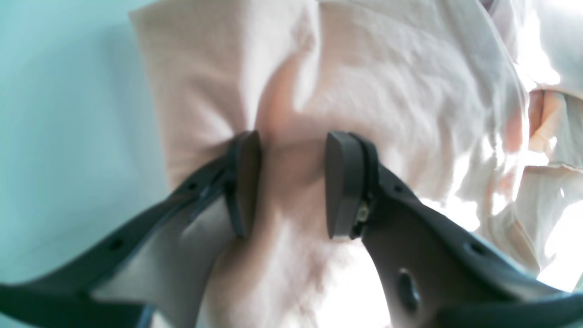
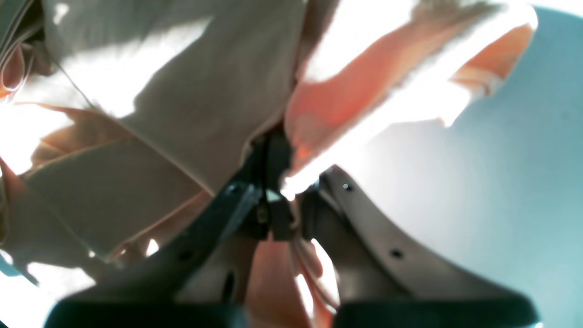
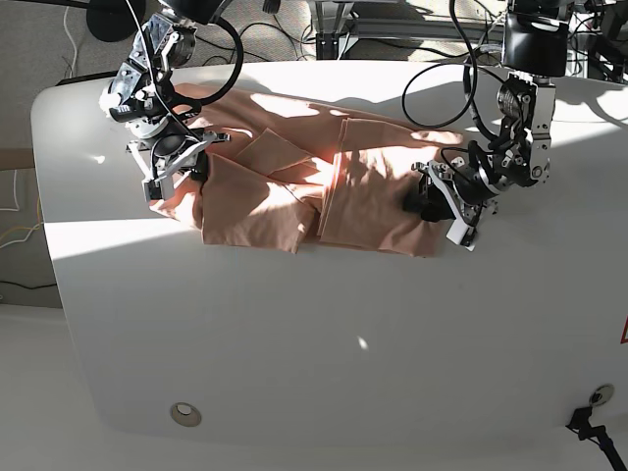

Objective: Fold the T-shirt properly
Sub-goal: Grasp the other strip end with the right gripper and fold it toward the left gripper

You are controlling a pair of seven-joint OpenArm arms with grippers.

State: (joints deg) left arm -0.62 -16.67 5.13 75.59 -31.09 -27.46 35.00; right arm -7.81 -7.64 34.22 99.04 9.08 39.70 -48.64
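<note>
The salmon T-shirt lies partly folded across the far half of the white table. My right gripper is at the shirt's left end. In the right wrist view it is shut on an edge of the cloth, which rises from between its jaws. At the shirt's right edge my left gripper stands low over the cloth. The left wrist view shows its jaws apart, pads pressed onto the puckered fabric, with cloth lying between them.
Cables and equipment bases crowd the floor behind the table's far edge. A small round fitting sits near the front left corner. Bare tabletop shows beside the cloth in both wrist views.
</note>
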